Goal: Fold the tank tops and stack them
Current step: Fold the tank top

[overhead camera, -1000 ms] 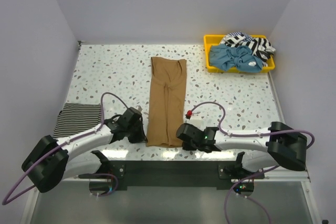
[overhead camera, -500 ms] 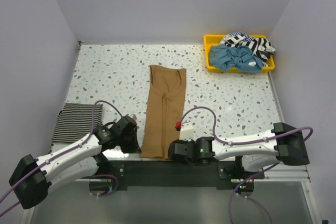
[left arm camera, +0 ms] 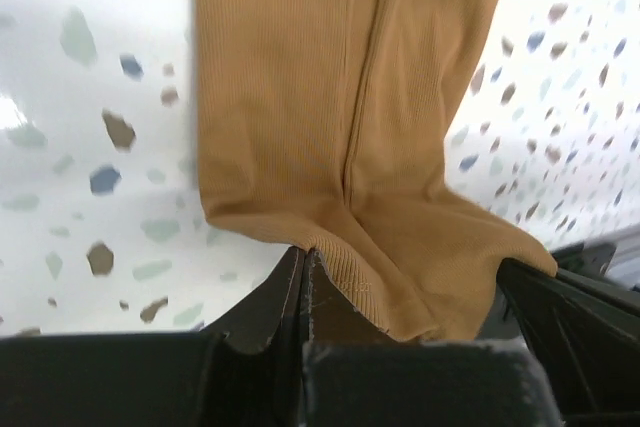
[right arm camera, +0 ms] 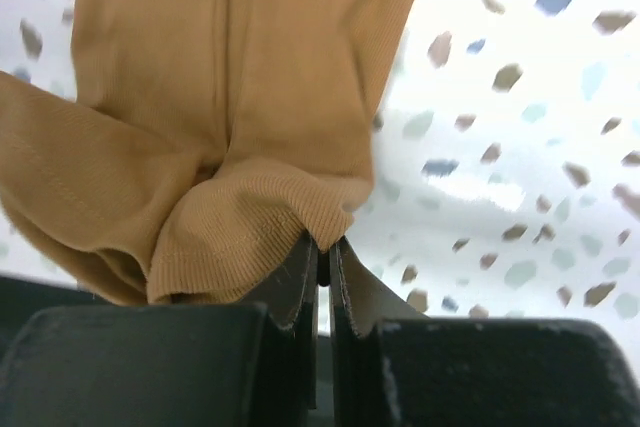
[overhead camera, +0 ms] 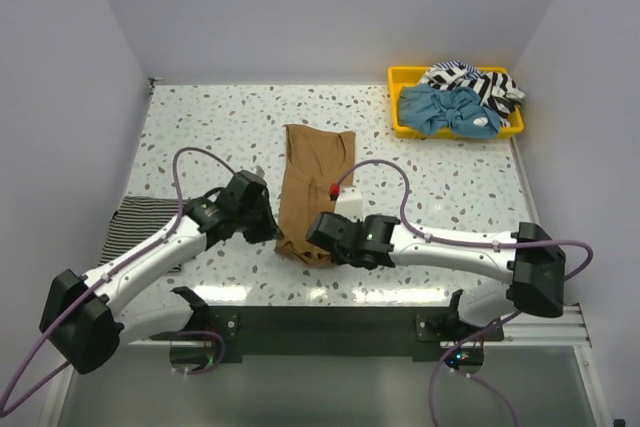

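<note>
Left gripper (overhead camera: 266,231) and right gripper (overhead camera: 318,239) are clenching near corners of the tan top (overhead camera: 320,162) (its length lying straight away from both).

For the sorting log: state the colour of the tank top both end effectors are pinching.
Plain tan-brown tank top, clearest in the left wrist view.

Two claws are showing: the left claw (overhead camera: 272,231) and the right claw (overhead camera: 318,237). One tan tank top (overhead camera: 318,162) is stretching away ahead of both. One thin-striped tank top (overhead camera: 135,227) is lying out to the left of the left claw. One yellow tray (overhead camera: 397,75) is sitting far ahead of the right claw, holding one blue tank top (overhead camera: 445,109) and one bold-striped tank top (overhead camera: 482,83). Anything lying beneath those two is staying hidden.
</note>
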